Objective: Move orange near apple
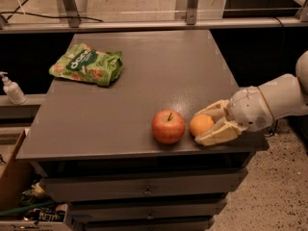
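Camera view: I see the orange [201, 125] down on the grey table [144, 81], just to the right of the apple [168, 127].
Gap: The orange is very near the apple. I think there is a thin gap between them, but it is hard to be sure.
Gripper: The gripper [197, 127] comes in from the right of the apple, low over the table, with the white arm behind it.
Fingers: The two pale fingers [216, 134] sit one behind the orange and one in front of it. They look closed on the orange, holding it.
Step in hand: I judge the orange is where it should be, so the job now is to let go.
How to do it well: I would open the fingers slowly and only a little at first, so the orange does not get pushed.
Pulling away: I would back the gripper off to the right, away from the apple, and lift only when the fingers are free.
Watch out: Both fruits are round and sit near the front edge of the table. A bump could roll either one off.
Farther out: A green snack bag [86, 64] lies well behind and to the left of the apple, out of my way.
Off the table: A small pump bottle [11, 88] stands far to the left of the apple.
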Controlling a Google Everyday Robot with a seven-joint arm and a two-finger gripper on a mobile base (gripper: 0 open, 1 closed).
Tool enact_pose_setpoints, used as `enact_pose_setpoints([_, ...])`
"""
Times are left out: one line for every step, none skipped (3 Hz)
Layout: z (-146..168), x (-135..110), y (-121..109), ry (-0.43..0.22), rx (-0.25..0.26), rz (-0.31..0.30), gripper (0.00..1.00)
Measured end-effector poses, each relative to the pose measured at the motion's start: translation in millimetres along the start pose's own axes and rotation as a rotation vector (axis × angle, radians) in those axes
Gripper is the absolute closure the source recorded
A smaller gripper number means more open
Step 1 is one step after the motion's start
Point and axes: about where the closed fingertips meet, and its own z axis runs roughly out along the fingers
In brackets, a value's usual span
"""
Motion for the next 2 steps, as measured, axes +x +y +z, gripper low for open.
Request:
enact_pose_setpoints([1.5,0.4,1.0,0.001,-0.005,0.002,0.82])
enact_pose_setpoints([1.1,0.0,1.0,0.001,-0.005,0.002,0.59])
